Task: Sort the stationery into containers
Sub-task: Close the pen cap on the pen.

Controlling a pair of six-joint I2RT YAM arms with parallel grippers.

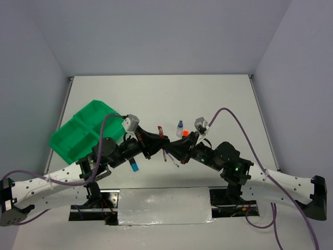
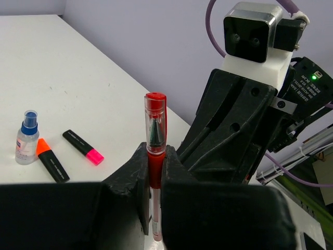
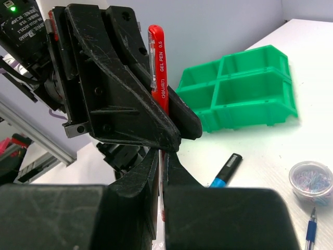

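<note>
One red pen [image 2: 155, 130], capped and clear-barrelled near the top, stands nearly upright in the air above the table [image 2: 78, 78], between the two arms at the middle of the workspace. Left gripper [image 2: 156, 174]: both fingers clenched on the pen below its cap, one on each side. Right gripper [image 3: 161, 174]: facing the left one, its fingers pressed on the lower barrel of the same pen, so the pen is grasped by both at once. One green tray [image 3: 244, 86], four compartments, sits on the left side of the table, well apart from the pen. One blue-ended highlighter [image 3: 226, 171] lies flat between the tray and the grippers. One round tub [image 3: 310, 180], clear, holding coloured pieces too small to tell, stands near a blue pen [image 3: 310, 229], of which only one end shows. One bottle [image 2: 26, 136], clear with a blue cap, stands upright on the far side. An orange-ended highlighter [image 2: 51, 159] lies just beside it, and a pink-ended highlighter [image 2: 83, 147] lies near that, the two roughly parallel and apart.
</note>
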